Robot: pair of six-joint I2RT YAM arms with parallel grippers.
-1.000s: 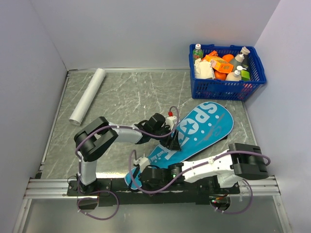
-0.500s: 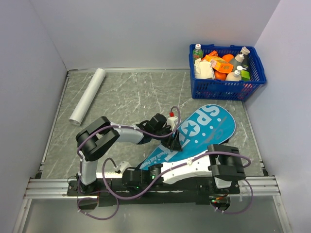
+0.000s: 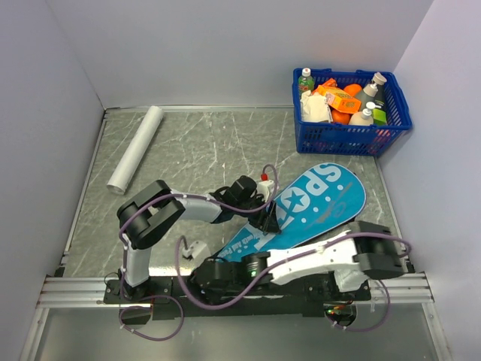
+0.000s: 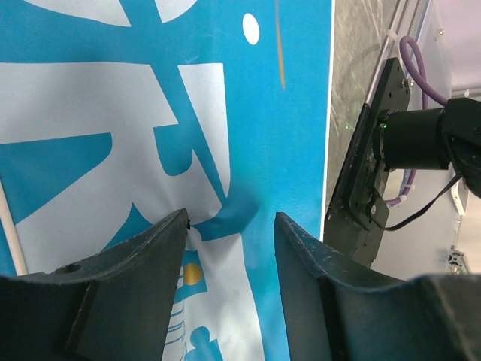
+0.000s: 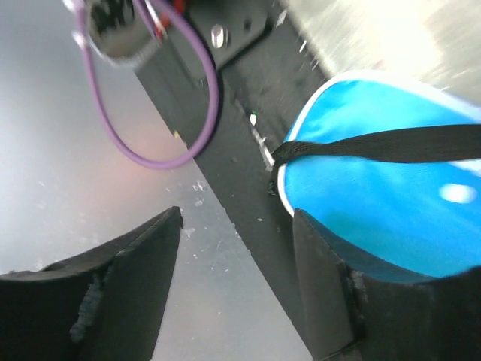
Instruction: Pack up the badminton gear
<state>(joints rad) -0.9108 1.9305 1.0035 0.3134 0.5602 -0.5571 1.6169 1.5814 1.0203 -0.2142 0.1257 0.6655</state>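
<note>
On the bench (image 3: pixel 203 150), the bag (image 3: pixel 319 197) is lying flat and slanting. Its wide round end is pointing toward the basket (image 3: pixel 347 139) in the far right corner, and its narrow end is reaching the near edge by the arm bases. White lettering and a star are showing on its teal face.

The left tool (image 4: pixel 229 222) is resting on the bag's narrow part with its jaws standing moderately apart. Both fingertips (image 4: pixel 150 248) are pressing into the cloth, which is puckering between them, and nothing is clamped there.

The right arm (image 3: pixel 316 259) is stretching leftward along the near edge. The right tool (image 5: pixel 237 226) is hovering just beside the bag's narrow end, jaws gaping wide with nothing between them. From the right wrist, a black strap (image 5: pixel 391 144) is crossing that end of the bag, a black rail (image 5: pixel 237 169) is running just beside it, and a purple cable (image 5: pixel 203 83) is looping above the rail.

A white roll (image 3: pixel 135 149) is lying at the far left, well apart from the bag. The basket is holding bottles and orange packets.
</note>
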